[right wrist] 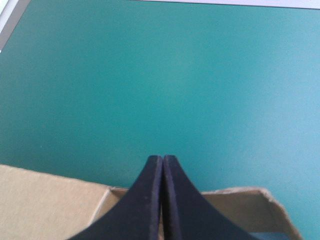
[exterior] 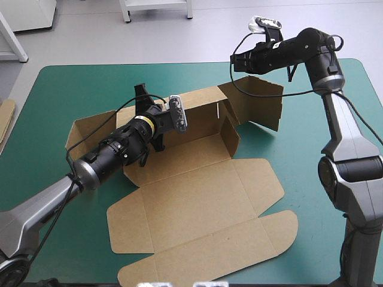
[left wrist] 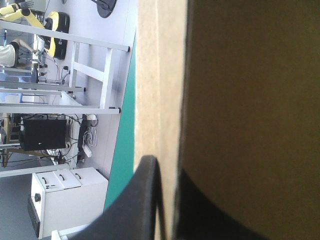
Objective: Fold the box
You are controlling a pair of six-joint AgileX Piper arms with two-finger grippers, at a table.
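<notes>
The brown box (exterior: 197, 197) lies in the middle of the teal-green cover, its lid and front flaps flat and its back wall and right side raised. My left gripper (exterior: 143, 95) reaches over the tray floor to the back wall. In the left wrist view, its black fingers (left wrist: 145, 190) pinch that upright board (left wrist: 240, 100) between them. My right gripper (exterior: 234, 60) hovers shut just above the far right flap (exterior: 257, 98). In the right wrist view, the right gripper (right wrist: 163, 157) forms one pointed arch over the flap's edge (right wrist: 45, 200), with nothing held.
An edge of more brown board (exterior: 6, 119) shows at the table's left edge. Bare teal-green cover (exterior: 311, 179) lies to the right of the box and beyond its back wall (right wrist: 175, 75).
</notes>
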